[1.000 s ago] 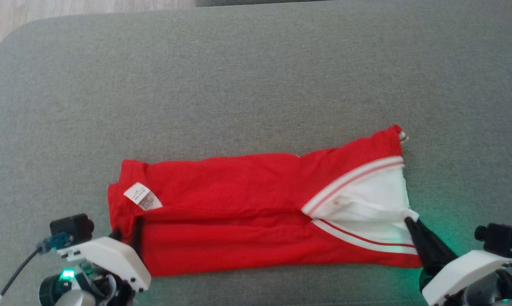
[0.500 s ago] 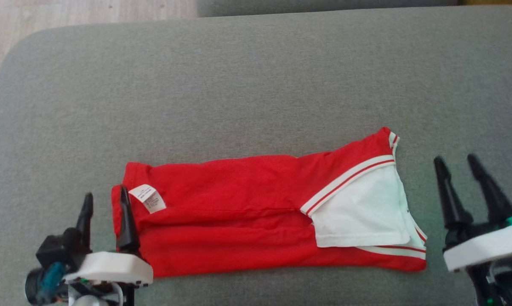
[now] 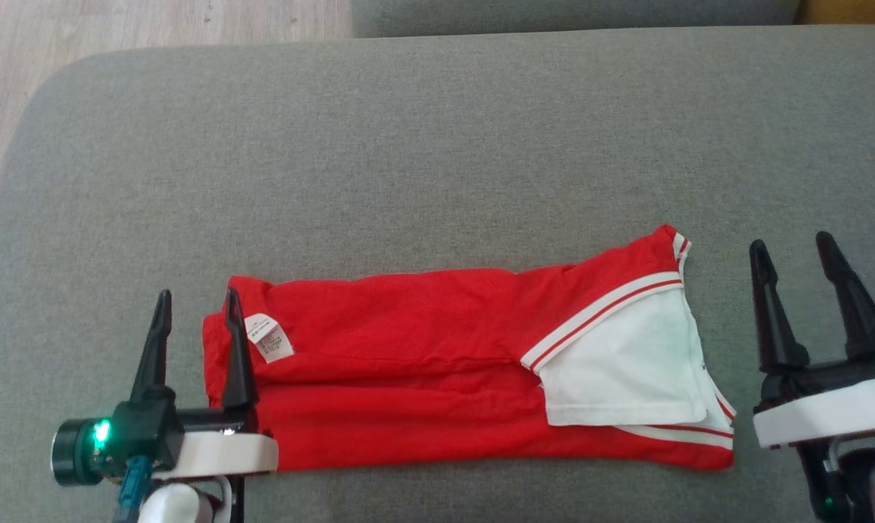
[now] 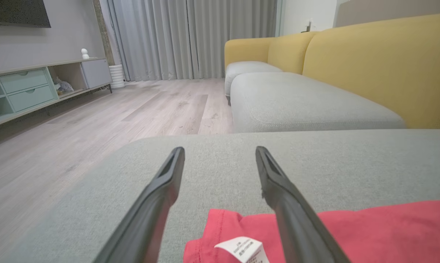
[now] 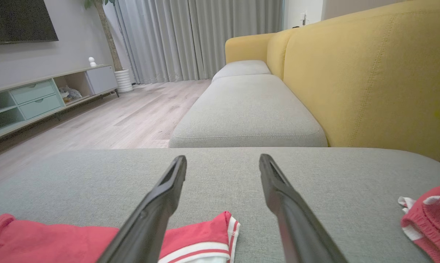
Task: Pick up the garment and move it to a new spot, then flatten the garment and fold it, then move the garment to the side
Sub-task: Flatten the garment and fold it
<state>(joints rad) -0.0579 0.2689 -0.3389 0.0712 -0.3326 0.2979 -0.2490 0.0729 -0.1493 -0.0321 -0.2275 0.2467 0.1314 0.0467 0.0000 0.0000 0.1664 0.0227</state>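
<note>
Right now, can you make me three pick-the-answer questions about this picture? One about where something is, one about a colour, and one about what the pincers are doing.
1. Where does the red garment lie?
A. on the grey cushion
B. on the wooden floor
C. in a basket

2. What colour is the patch at its right end?
A. blue
B. white
C. black

3. How are the left pincer and right pincer?
A. both shut on cloth
B. one open, one shut
C. both open

Answers:
1 A, grey fabric surrounds it on every side.
2 B, the patch is plain white against the red.
3 C, each one is spread wide apart.
</note>
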